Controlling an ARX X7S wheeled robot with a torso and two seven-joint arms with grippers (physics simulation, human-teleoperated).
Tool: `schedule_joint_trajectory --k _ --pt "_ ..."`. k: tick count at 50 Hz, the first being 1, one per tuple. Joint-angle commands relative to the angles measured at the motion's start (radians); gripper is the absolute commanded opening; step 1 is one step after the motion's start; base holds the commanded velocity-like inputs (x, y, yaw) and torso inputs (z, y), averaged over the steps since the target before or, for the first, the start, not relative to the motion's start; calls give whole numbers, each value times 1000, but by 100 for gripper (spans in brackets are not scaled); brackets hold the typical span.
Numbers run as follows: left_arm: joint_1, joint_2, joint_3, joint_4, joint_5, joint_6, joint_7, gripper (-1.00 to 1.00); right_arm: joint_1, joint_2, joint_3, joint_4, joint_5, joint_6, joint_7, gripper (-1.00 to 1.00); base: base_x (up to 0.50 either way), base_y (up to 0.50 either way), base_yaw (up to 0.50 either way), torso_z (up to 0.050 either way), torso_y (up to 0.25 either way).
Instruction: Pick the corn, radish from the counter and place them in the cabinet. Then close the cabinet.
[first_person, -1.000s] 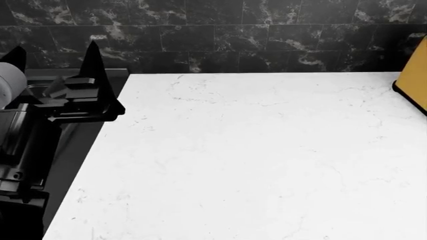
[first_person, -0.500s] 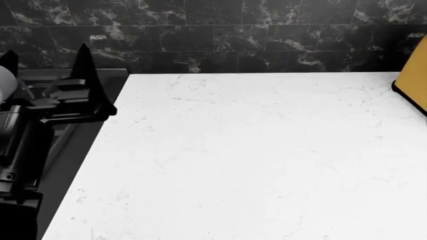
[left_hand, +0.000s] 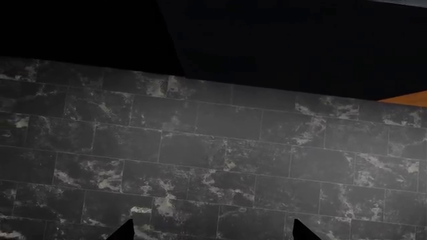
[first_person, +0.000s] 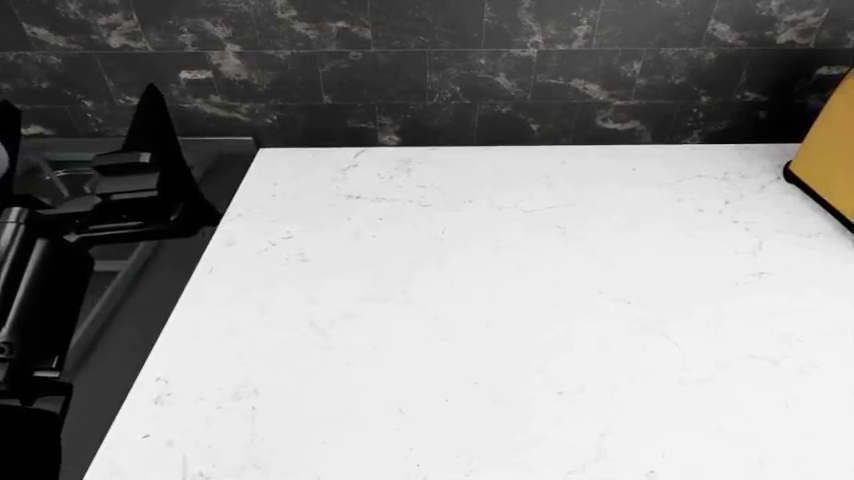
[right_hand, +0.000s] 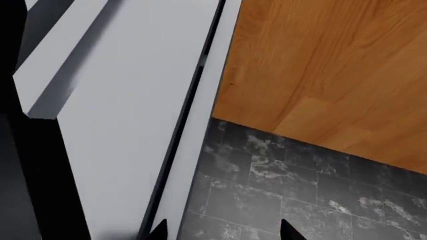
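Observation:
The white counter (first_person: 507, 300) fills the head view, and neither the corn nor the radish shows in any view. My left gripper (first_person: 78, 130) hangs open past the counter's left edge, over a dark surface, with nothing between its fingers. In the left wrist view that left gripper (left_hand: 212, 232) faces the black tiled wall. My right gripper (right_hand: 223, 231) is open and empty too, pointing at wall tiles beneath an orange wood-grain cabinet panel (right_hand: 333, 65). I cannot tell whether the cabinet's door stands open. The right gripper is outside the head view.
A yellow-sided toaster (first_person: 830, 165) stands at the counter's right edge. Black marbled tiles (first_person: 441, 80) back the counter. A pale grey panel (right_hand: 127, 100) runs beside the wood panel in the right wrist view. A dark overhang (left_hand: 280, 45) sits above the tiles in the left wrist view.
In the head view my left gripper has slid to the left, away from the counter's edge. The pale rounded part at the far left has almost gone from view.

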Motion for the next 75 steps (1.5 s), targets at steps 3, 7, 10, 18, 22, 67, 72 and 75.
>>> schedule_joint_trajectory --k 3,7,10,18,22,67,72,75 --pt "-1 -6 0 -2 -5 7 -2 100 -8 -549 -155 140 90 -12 -15 100 41 15 39 14 0" --pt "4 -9 -2 -2 -6 10 0 100 38 -549 -147 114 139 -12 -38 100 42 15 39 15 0" --pt "6 -10 -2 -2 -5 13 2 100 66 -461 -118 -62 145 13 47 100 42 14 38 15 0" --pt "-6 -6 17 6 -6 8 -10 100 25 -79 -12 -759 197 79 403 100 27 15 37 12 0" --pt "-11 -2 32 9 0 5 -11 100 15 0 21 -903 219 71 450 100 0 0 0 0 0" --pt "41 -33 12 -5 25 45 17 100 -19 -548 70 309 146 -54 -171 100 0 0 1 1 0" --pt "48 -40 7 -9 28 48 21 100 -45 -549 -47 340 275 -77 -170 100 0 0 0 0 0" --pt "59 -48 -2 -16 37 54 31 100 -50 -549 -108 354 327 -83 -169 100 0 0 0 0 0"
